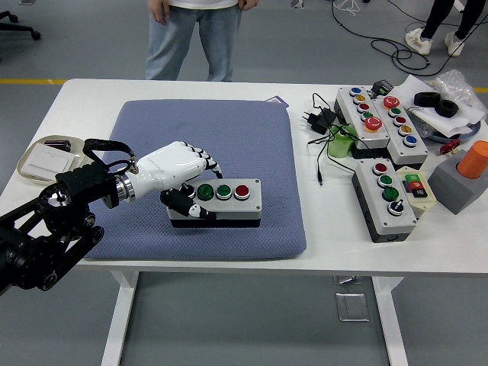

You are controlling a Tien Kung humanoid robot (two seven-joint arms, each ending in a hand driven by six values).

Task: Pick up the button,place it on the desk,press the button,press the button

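Observation:
A grey button box (229,201) with two green buttons and one red button lies on the blue mat (206,130), near its front edge. My left hand (191,191), white with a black arm, is shut on the box's left end. Its fingers curl over the far side and its thumb (192,211) presses the near side. The box's left end is partly hidden by the hand. The right arm is out of view.
A person (198,30) stands at the table's far side, hands off the table. Several other button boxes (385,198) (362,110), a green cup (341,142), cables and an orange cylinder (476,158) crowd the right side. A small tray (46,160) sits at the far left.

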